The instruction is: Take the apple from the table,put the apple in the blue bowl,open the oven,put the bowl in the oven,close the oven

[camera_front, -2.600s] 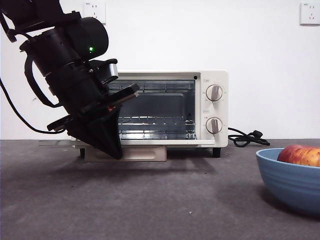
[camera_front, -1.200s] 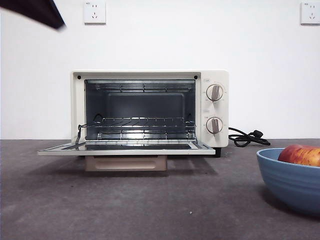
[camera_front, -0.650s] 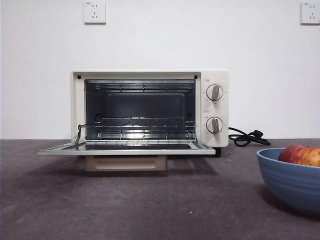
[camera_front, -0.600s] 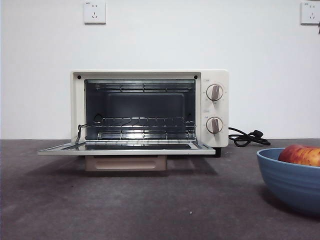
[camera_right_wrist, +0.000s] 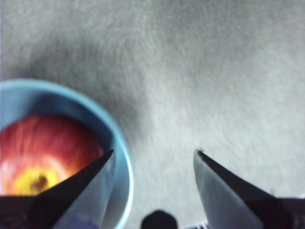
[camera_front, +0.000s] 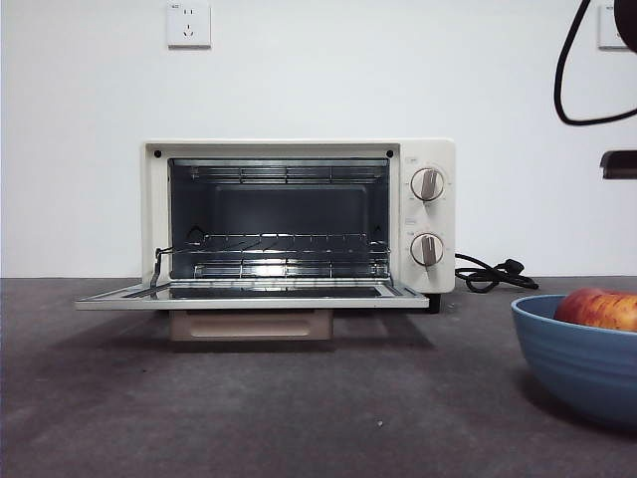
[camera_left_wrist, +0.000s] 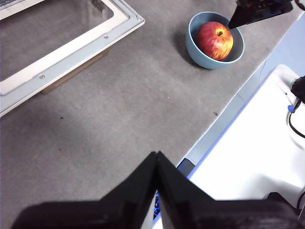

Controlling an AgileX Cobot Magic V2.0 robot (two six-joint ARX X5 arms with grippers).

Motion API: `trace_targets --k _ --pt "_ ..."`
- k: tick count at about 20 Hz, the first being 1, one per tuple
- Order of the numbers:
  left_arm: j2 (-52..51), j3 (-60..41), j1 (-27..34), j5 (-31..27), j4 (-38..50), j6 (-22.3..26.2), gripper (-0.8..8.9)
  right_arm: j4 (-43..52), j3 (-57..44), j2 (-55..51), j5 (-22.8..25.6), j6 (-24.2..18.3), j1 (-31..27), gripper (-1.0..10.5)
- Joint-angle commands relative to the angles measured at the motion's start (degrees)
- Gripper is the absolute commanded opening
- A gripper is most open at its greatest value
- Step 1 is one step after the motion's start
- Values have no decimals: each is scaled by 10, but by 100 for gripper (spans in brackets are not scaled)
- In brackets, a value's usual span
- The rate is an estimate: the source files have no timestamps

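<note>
Your right hand [camera_right_wrist: 155, 157] hovers spread wide over the bowl [camera_right_wrist: 121, 157] rim, the apple [camera_right_wrist: 43, 152] inside at its 9 o'clock. Your left hand [camera_left_wrist: 157, 155] is pinched closed. The oven [camera_front: 299, 214] door lies open.
</note>
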Motion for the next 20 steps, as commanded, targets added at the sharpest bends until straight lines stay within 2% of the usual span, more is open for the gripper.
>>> trace_targets --k 1,2,6,9,12,15,20 --pt "-2 -1 1 0 -1 8 -6 19 -4 13 -22 -12 -11 203" --pt "-2 -1 1 0 -1 8 -6 21 -4 20 -22 -14 -14 138" --pt "-2 -1 1 0 0 8 -6 28 -5 50 -24 -24 -13 122" --pt "-2 -1 1 0 0 8 -6 37 -5 60 -33 -29 -13 -15" --pt "-1 -1 1 0 0 8 -6 27 -4 57 -58 -21 -13 -12" --pt "-1 -1 1 0 1 8 -6 11 19 44 -77 25 0 -12" --pt "-1 -1 1 0 2 8 -6 -57 171 71 -77 40 34 -12"
